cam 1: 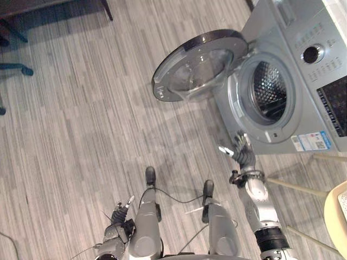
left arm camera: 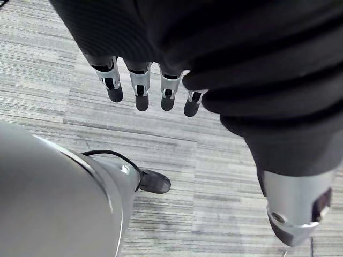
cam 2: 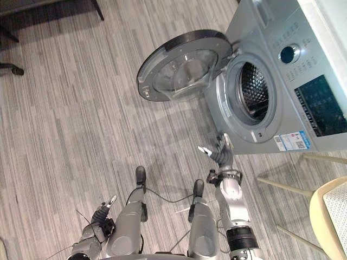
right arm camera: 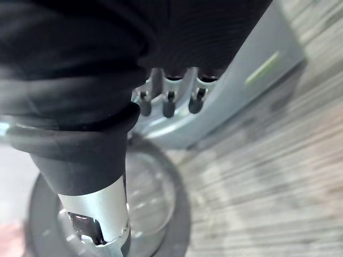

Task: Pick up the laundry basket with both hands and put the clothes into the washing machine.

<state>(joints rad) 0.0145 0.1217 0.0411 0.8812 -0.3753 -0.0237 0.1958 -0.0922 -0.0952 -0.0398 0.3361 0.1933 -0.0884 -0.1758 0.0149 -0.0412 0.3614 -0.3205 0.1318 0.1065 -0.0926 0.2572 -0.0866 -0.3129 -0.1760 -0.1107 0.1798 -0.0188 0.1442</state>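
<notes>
**Washing machine standing open, both hands holding nothing**

The silver-grey front-loading washing machine [cam 1: 303, 81] is standing on the floor ahead of the robot and to its right. Its round dark-rimmed door with the clear glass bowl [cam 1: 198, 65] is hanging wide open to the left of the opening, baring the perforated metal drum [cam 1: 269, 89]. The right hand [cam 1: 243, 153] is hovering just before the machine's lower front, below the drum opening. Its fingers are loosely spread with the thumb sticking out, and it is gripping nothing. The left hand [cam 1: 122, 211] is hanging low on the robot's left side, well apart from the machine, fingers straight and relaxed over the floor, likewise carrying nothing. The grey striped wood-look floor [cam 1: 81, 135] is running under everything. A cream-seated chair on pale wooden legs [cam 1: 336, 216] is standing at the right edge, near the machine's front corner
</notes>
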